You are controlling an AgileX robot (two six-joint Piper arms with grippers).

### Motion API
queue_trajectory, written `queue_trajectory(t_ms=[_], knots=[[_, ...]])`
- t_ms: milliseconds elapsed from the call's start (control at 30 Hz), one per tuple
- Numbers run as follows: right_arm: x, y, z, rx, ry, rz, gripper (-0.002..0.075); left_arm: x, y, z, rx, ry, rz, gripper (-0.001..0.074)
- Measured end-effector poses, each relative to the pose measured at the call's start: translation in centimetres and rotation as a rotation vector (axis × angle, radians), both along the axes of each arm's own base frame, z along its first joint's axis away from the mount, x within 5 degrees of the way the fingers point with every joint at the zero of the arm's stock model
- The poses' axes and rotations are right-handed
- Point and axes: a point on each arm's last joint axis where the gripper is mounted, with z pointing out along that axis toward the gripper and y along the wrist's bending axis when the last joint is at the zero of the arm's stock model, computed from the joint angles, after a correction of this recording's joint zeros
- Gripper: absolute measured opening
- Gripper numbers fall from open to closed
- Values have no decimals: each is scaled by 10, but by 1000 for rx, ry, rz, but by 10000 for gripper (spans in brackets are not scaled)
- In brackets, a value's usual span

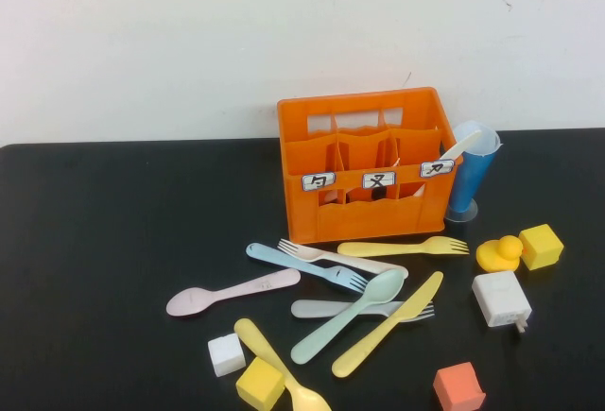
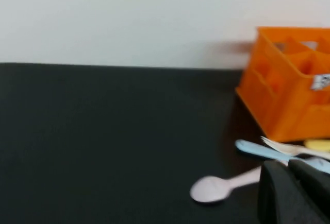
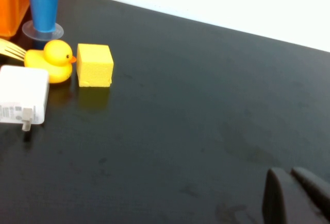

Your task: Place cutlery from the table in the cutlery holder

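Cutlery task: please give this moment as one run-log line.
cutlery: most on table | cutlery holder: white utensil visible in right slot | left gripper: shut, empty, near pink spoon | right gripper: shut, empty

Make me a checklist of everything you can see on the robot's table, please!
Surface: black table, matte, bare on the robot's left.
Job's things: orange cutlery holder upright near the wall; its right slot holds a white utensil. Loose cutlery lies in front of it: pink spoon, blue fork, white fork, yellow fork, mint spoon, grey fork, yellow knife, yellow spoon.
Clutter: blue cup, rubber duck, two yellow cubes, white cube, orange cube, white charger.
Grippers: left tool near the pink spoon; right tool over bare table.
Cables: nothing seen.
Surroundings: plain white wall.
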Motion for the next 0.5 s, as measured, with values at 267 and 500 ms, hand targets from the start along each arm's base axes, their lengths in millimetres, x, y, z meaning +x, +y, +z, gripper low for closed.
queue_trajectory(t_ms=[267, 500], knots=[[0, 0, 0, 0, 0, 0, -3, -24, 13, -40, -98, -108, 190, 0], [0, 0, 0, 0, 0, 0, -3, -23, 21, -74, -96, -73, 351, 0]])
